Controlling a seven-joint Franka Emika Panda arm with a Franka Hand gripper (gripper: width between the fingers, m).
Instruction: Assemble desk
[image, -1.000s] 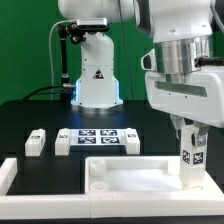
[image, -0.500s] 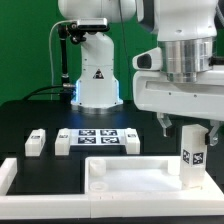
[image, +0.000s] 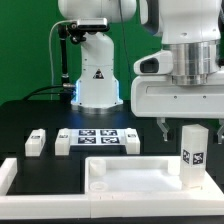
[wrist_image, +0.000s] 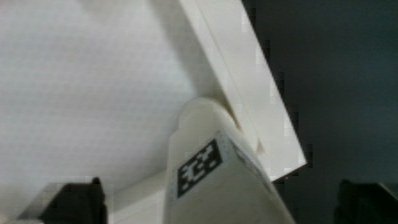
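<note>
A black table under a green backdrop fills the exterior view, with the arm's white base at the far centre. The arm reaches down on the exterior view's right, wrist vertical. The gripper (image: 190, 130) is released: its jaws stand spread, one on either side of the top of a leg (image: 193, 158), with a gap on each side. That leg stands upright in the right corner of the tabletop (image: 105, 162), which lies at the near edge. Three loose legs (image: 35, 142) (image: 63, 142) lie left of it, beside the marker board (image: 97, 138).

The wrist view looks straight down. It shows the tagged leg (wrist_image: 205, 165) against the tabletop's raised rim (wrist_image: 240, 70), with the tray floor (wrist_image: 89, 80) on one side and black table beyond. The dark fingertips (wrist_image: 75, 200) sit clear of the leg. Whether the leg is seated cannot be told.
</note>
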